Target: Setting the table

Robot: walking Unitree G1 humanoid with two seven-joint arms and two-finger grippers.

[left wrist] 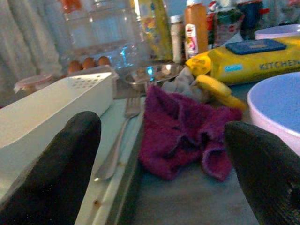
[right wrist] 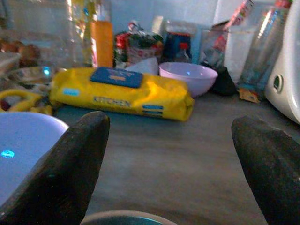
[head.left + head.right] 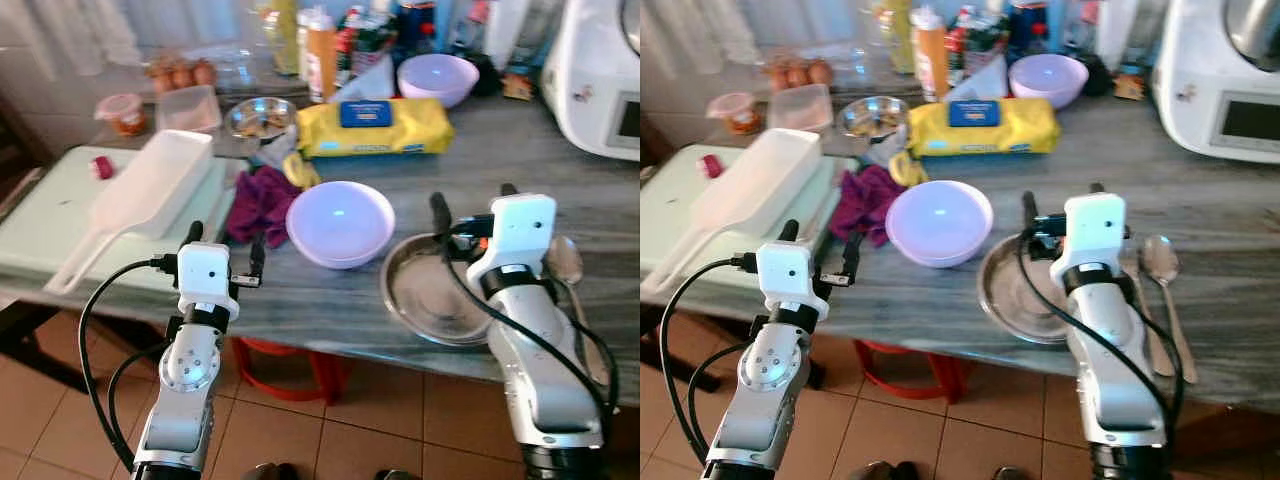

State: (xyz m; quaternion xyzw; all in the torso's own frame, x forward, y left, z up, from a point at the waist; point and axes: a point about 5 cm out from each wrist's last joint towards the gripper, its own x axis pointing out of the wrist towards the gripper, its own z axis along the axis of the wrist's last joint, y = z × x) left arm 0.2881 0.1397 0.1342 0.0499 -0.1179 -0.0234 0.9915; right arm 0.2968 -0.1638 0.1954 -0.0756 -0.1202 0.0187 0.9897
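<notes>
— Place setting so far? Steel plate [image 3: 1015,290] down at the near edge of the grey counter [image 3: 1220,200], lilac bowl [image 3: 938,222] just beside on its left, spoon [image 3: 1162,265] laid just beside on its right.

— Looks partly done, then. Anything missing?

— Probably a fork. One fork [image 1: 117,145] lying on the pale green tray [image 3: 40,225], next to the purple cloth [image 1: 187,131], well apart from the plate.

— Left gripper [image 3: 225,250] near that?

— Hovering at the counter's front edge, fingers spread wide, nothing between, aimed toward cloth and fork.

— And the right gripper [image 3: 1065,212]?

— Over the far rim of the plate, fingers likewise parted and empty, facing the yellow wipes pack [image 2: 122,93] and a second lilac bowl [image 2: 187,77] at the back.

— Rest of the counter?

— Cluttered: bottles [image 3: 320,50], eggs [image 3: 180,72], a white scoop-shaped tray [image 3: 150,190], a white appliance [image 3: 1220,80] on the far right.

— Verdict?

— Roughly midway; plate, bowl and spoon in place, fork not yet brought over, perhaps a second setting too.
</notes>
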